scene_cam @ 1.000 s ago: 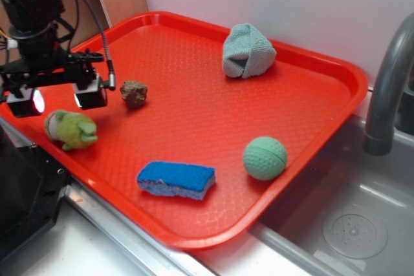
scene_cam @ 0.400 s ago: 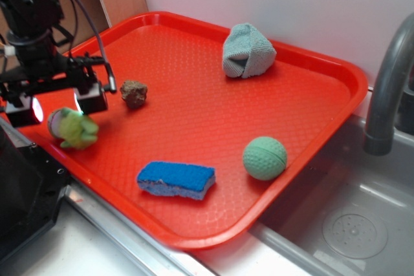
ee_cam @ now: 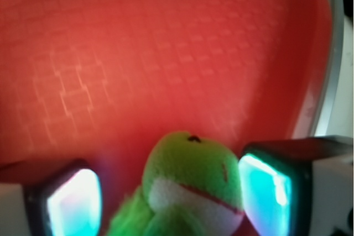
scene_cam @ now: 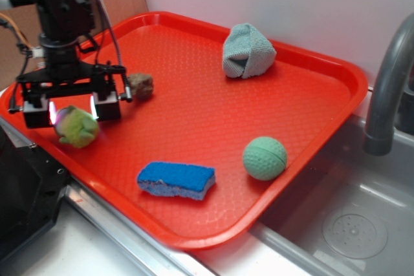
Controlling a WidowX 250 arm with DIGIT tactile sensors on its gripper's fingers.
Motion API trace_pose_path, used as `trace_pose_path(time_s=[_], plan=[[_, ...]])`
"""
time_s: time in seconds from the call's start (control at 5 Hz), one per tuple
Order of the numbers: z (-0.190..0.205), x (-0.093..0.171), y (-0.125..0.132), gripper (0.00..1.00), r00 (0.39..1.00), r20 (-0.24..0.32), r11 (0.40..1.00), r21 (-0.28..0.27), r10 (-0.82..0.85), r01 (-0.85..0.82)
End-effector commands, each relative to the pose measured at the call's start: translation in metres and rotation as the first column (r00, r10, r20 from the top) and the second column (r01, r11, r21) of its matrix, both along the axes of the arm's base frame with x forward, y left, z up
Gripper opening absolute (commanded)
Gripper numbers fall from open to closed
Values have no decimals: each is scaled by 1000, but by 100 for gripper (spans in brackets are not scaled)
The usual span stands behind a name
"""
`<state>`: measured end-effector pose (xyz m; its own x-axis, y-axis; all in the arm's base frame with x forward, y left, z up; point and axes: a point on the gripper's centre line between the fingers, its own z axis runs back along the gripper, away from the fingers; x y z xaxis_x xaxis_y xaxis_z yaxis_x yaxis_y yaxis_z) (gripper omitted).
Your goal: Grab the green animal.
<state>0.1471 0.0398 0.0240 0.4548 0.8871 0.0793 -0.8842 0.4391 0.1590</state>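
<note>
One green animal (scene_cam: 77,127), one hand (scene_cam: 72,106)

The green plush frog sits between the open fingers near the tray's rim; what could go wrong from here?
1. In the wrist view the green plush frog sits nearer one finger than the other, so closing may push it sideways or pinch it unevenly.
2. It lies close to the red tray's rim; a nudge could roll it against or over the edge.
3. The brown rock-like piece is just beside the gripper and could get bumped.
</note>
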Motion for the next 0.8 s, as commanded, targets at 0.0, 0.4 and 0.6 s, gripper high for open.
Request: trace_pose_path(time_s=[0.0,0.4,0.6], plan=[[16,14,4,0,993,58,994,-12,-105,106],[43,1,-8,0,944,136,954,67,-300,293],[63,2,-6,0,910,193,930,80,-367,358]])
